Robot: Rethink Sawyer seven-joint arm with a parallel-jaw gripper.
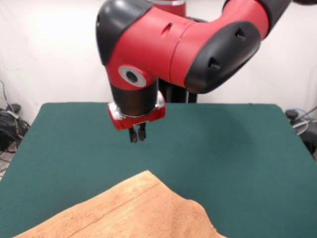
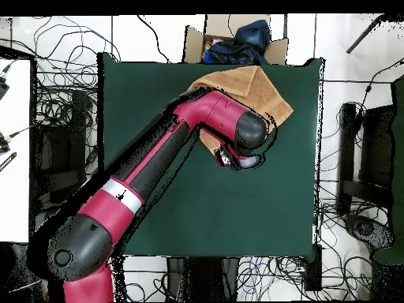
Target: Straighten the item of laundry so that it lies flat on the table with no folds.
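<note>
Towel (image 1: 133,210): you see it lying at one edge of the green bench (image 1: 237,148), bunched up with a fold and a corner poking toward the middle.
Tool (image 1: 137,135): it hangs above the bare bench, near that corner, not touching it. Its two fingers look pinched together and hold nothing.
Why there: you can guess it is lined up to grab the corner.
Next: open it, go down, pull the towel flat.

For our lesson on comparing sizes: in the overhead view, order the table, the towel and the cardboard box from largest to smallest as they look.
1. The table, by far the largest.
2. The towel, though the arm hides part of it.
3. The cardboard box, looks smallest, but the table edge hides part of it too, so this is less sure.
</note>
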